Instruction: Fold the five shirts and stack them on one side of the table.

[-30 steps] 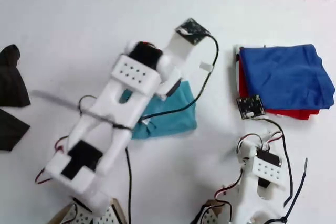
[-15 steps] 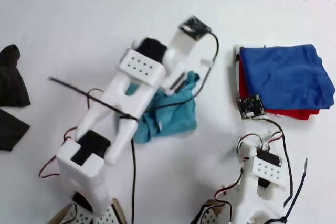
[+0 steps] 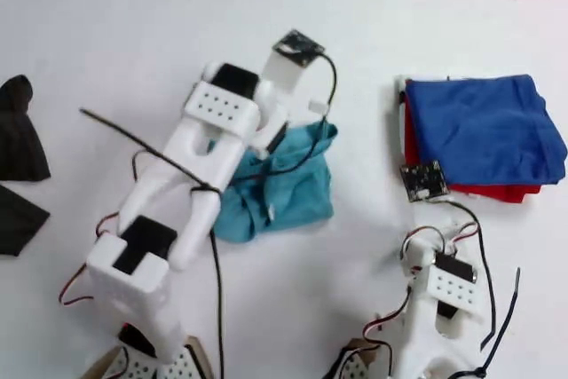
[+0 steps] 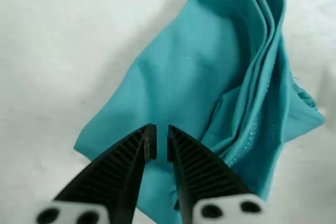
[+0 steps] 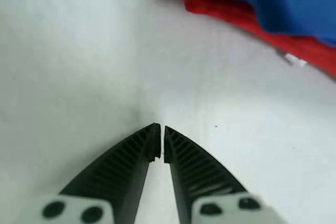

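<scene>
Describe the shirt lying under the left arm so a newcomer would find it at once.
On the white table, look near the middle, partly beneath the left arm. The teal shirt lies there, loosely bunched. It is the only teal piece: the folded blue shirt sits on a red shirt to its right, and black cloth lies at the far left edge.

The left end effector [image 4: 156, 143] has pulled away from the teal shirt [image 3: 484, 126], leaving the once-flat teal shirt [image 3: 293, 191] rumpled.
</scene>
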Robot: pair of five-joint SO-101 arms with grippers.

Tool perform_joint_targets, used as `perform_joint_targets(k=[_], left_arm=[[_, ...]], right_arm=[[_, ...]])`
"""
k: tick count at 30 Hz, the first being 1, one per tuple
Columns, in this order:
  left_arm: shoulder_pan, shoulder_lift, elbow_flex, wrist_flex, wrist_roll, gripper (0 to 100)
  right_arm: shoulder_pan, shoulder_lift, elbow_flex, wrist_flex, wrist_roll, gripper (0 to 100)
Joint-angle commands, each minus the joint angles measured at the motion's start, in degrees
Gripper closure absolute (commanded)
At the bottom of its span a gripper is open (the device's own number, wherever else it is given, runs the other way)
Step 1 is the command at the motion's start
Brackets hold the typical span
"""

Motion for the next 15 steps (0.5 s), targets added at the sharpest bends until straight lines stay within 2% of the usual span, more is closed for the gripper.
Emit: perform_joint_targets(k=[1,15], left_arm=[[0.5,-0.4,1.8,-2.5,0.2,94],[12.4,-6.8,3.1,4.9,0.3,94]], right_arm=[[0.5,-1.5,-0.2,-0.9,-0.4,97.8],[0.5,-1.5,-0.2,-1.1,-0.4,97.8]])
